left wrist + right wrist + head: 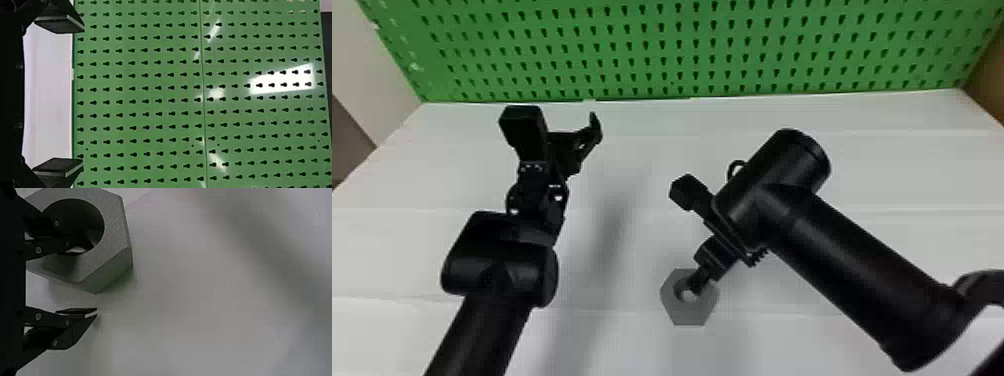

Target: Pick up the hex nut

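The grey hex nut [690, 313] lies flat on the white table near the front middle. Over it, my right gripper [714, 257] points down, one finger reaching into the hole. In the right wrist view the nut [111, 246] has its wall between the two fingers of my right gripper [89, 281], which stands open; the other finger is outside, a gap away from the nut's side. The tip inside the hole is partly hidden. My left gripper [563, 120] is held open over the table's back left; in its wrist view the left gripper [83, 96] has nothing between its fingers.
Behind the white table [907, 200] stands a green perforated board [682, 50], which the left gripper faces. The right forearm [852, 265] crosses the table's right front. A pale wall [377, 60] borders the left side.
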Controlling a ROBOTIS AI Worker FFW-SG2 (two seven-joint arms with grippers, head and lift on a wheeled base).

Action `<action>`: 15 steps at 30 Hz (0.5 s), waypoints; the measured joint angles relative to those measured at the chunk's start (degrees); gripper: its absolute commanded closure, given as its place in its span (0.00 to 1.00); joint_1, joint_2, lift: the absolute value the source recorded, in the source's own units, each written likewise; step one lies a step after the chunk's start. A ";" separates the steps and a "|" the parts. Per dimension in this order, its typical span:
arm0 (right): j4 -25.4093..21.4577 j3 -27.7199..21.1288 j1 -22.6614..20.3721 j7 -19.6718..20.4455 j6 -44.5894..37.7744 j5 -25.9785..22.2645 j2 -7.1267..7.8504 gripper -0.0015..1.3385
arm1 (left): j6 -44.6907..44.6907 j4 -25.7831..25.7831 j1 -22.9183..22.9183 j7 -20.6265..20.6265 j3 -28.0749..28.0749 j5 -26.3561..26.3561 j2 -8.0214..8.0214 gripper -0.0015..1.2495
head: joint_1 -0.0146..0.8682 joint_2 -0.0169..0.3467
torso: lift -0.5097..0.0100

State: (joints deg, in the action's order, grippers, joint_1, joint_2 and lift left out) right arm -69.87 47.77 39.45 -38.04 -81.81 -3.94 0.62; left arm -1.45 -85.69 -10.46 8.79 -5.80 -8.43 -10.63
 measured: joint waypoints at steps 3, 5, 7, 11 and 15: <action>0.00 0.16 0.06 -0.02 0.09 0.18 -0.01 0.68 | -0.03 0.00 0.00 0.00 0.00 0.05 0.00 0.07 | 0.91 0.46 | 0.83; 0.00 0.20 0.08 -0.02 0.20 0.22 -0.01 0.68 | -0.04 0.00 0.00 0.00 0.00 0.07 0.00 0.07 | 0.91 0.46 | 0.83; 0.00 0.21 0.08 -0.05 0.32 0.24 -0.01 0.68 | -0.04 0.00 0.00 0.00 0.00 0.08 0.00 0.07 | 0.91 0.46 | 0.83; 0.01 0.18 0.06 -0.10 0.54 0.25 -0.01 0.68 | -0.04 0.00 -0.01 0.00 0.00 0.08 0.00 0.07 | 0.91 0.46 | 0.83; 0.07 0.11 0.01 -0.11 0.75 0.25 -0.01 0.68 | -0.04 0.08 -0.03 0.00 0.00 0.08 0.00 0.07 | 0.91 0.46 | 0.83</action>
State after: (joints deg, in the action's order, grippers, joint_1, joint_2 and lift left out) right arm -69.80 47.87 39.46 -38.15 -81.06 -3.69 0.61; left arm -1.49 -85.61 -10.49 8.78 -5.80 -8.35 -10.63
